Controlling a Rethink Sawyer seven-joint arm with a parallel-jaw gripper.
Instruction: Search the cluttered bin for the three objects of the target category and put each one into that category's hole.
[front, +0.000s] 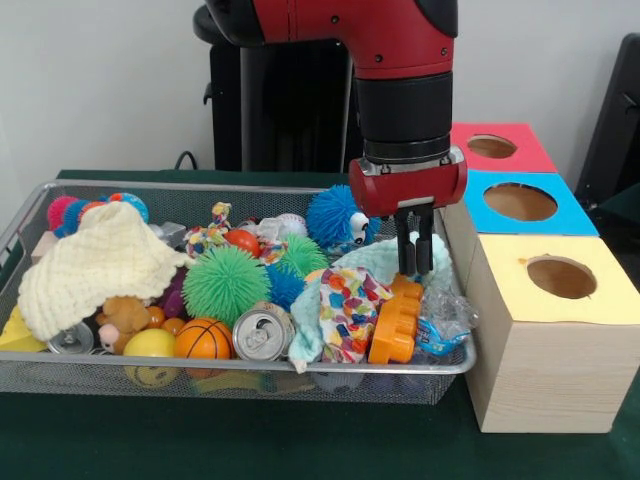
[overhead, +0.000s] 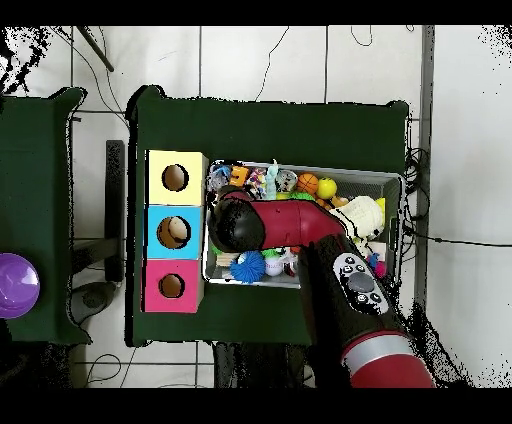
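front: fingers (front: 416, 243) above orange toy (front: 396, 322) | overhead: arm (overhead: 300, 232) hides both

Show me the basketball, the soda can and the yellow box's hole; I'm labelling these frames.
basketball (front: 203, 340), front view, middle of its orange face.
soda can (front: 261, 334), front view, its silver top.
yellow box's hole (front: 561, 277), front view, the dark opening.

Wire-mesh bin (front: 30, 215) — knitted cloth (front: 95, 262)
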